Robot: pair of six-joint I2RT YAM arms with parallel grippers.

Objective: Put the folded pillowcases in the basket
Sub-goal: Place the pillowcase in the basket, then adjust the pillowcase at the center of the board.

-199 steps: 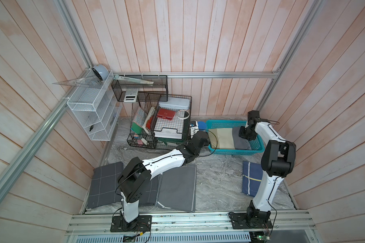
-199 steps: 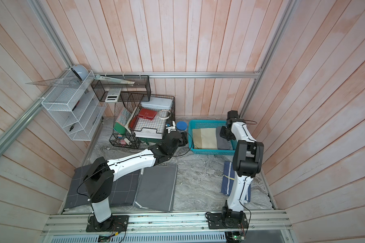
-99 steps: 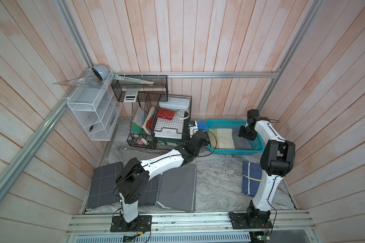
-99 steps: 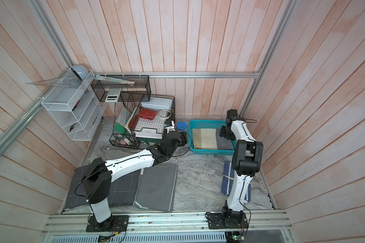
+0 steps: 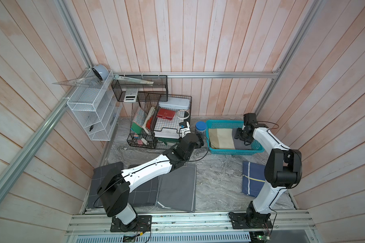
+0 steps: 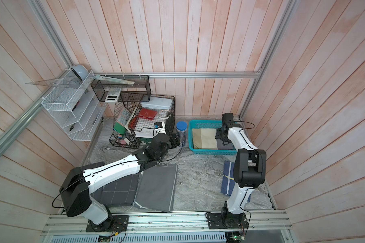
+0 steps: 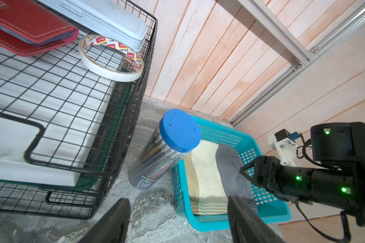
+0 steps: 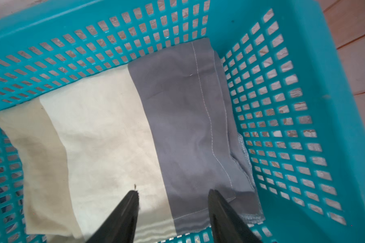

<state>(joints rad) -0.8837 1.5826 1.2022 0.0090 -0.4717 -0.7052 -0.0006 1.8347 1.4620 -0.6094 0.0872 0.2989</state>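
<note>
The folded pillowcase [image 8: 135, 136] lies flat in the teal basket [image 8: 303, 63], far right; the right gripper [image 8: 173, 191], fingers parted and empty over it, should lift straight up without snagging cloth, the left gripper [image 7: 178, 198] likewise wide and empty.

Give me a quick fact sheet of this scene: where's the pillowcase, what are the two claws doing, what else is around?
basket: teal plastic, lattice sides, on the table near the back wall
pillowcase: folded, beige, cream and grey bands, lying flat inside the basket
right gripper: open, over the pillowcase, gripping nothing
left gripper: open, empty, outside the basket
tube with blue lid: stands between the basket and the black wire organiser
elsewhere on table: navy folded cloth, grey folded cloth
</note>
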